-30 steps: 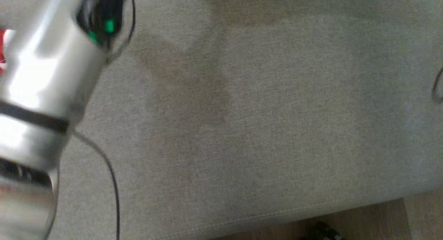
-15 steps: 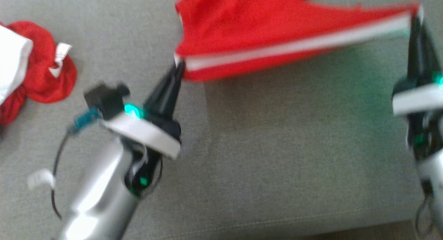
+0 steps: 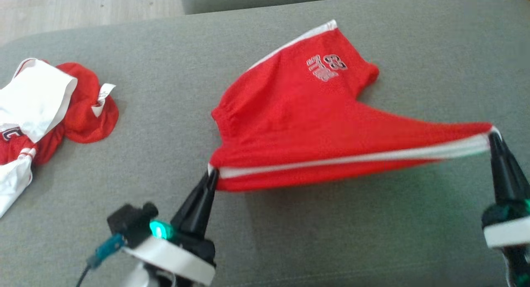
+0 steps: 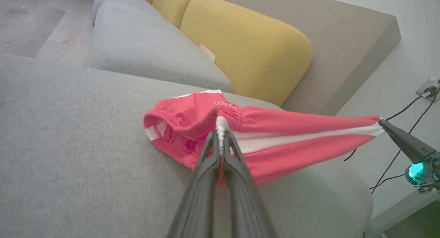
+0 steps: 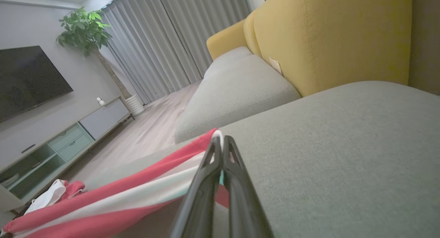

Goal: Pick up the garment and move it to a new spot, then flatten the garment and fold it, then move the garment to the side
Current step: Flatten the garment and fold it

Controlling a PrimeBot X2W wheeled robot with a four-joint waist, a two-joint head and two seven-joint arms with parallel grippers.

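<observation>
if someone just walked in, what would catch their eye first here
The bright red shorts with a white side stripe stand out first, at the middle of the head view over the grey fabric sofa seat. Their striped near edge is pulled taut between the left gripper, which pinches one end, and the right gripper, which pinches the other. At the far left lies a crumpled red and white garment heap.

A grey cushion carries two things. Red shorts rest on it by their far part, with the near edge seemingly lifted clear. At its left edge lies a heap of red and white clothes.
</observation>
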